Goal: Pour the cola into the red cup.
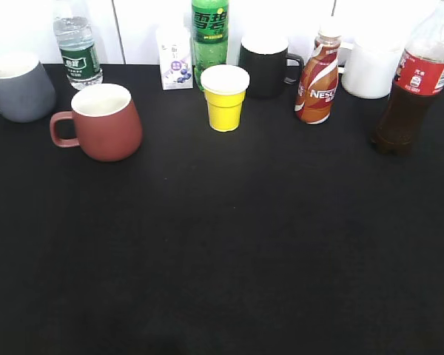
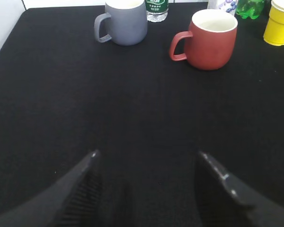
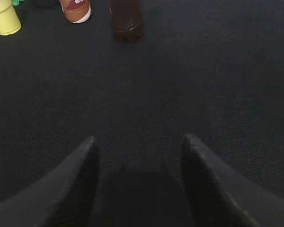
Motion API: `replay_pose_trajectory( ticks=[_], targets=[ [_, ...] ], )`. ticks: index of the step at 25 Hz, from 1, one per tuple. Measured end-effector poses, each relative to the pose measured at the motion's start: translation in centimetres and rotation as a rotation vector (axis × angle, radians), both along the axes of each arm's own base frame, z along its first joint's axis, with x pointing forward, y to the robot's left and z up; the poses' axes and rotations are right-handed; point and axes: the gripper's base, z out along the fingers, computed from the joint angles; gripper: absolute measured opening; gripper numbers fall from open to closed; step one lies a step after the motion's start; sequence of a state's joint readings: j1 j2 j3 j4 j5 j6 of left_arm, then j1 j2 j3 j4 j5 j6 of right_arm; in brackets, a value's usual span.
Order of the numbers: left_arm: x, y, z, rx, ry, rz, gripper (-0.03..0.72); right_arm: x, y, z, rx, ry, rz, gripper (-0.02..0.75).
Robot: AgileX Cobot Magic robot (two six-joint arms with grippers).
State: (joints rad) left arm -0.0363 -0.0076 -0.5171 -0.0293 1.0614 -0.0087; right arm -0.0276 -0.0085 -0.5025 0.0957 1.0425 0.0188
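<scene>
The cola, a tall clear bottle of dark liquid with a red label, stands at the far right of the black table; its base shows in the right wrist view. The red cup, brick-red with a white inside, stands upright at the left, handle to the left; it also shows in the left wrist view. My left gripper is open and empty, well short of the red cup. My right gripper is open and empty, well short of the cola. Neither gripper shows in the exterior view.
Along the back stand a grey mug, a water bottle, a small carton, a green soda bottle, a yellow paper cup, a black mug, a Nescafe bottle and a white container.
</scene>
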Motion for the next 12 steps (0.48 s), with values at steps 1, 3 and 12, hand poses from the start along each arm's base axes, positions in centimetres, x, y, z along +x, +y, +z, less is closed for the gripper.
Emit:
replay_pose_trajectory(
  ticks=[1, 3, 12],
  targets=[
    [0.0, 0.0, 0.1, 0.0, -0.005, 0.0, 0.465, 0.0, 0.0, 0.0, 0.0, 0.0, 0.0, 0.426],
    [1.0, 0.0, 1.9, -0.003, -0.047, 0.002, 0.465, 0.0, 0.0, 0.0, -0.001, 0.0, -0.001, 0.426],
    [17.7, -1.0, 4.9, 0.013, -0.291, -0.018, 0.465, 0.0, 0.0, 0.0, -0.001, 0.0, -0.001, 0.426]
  ],
)
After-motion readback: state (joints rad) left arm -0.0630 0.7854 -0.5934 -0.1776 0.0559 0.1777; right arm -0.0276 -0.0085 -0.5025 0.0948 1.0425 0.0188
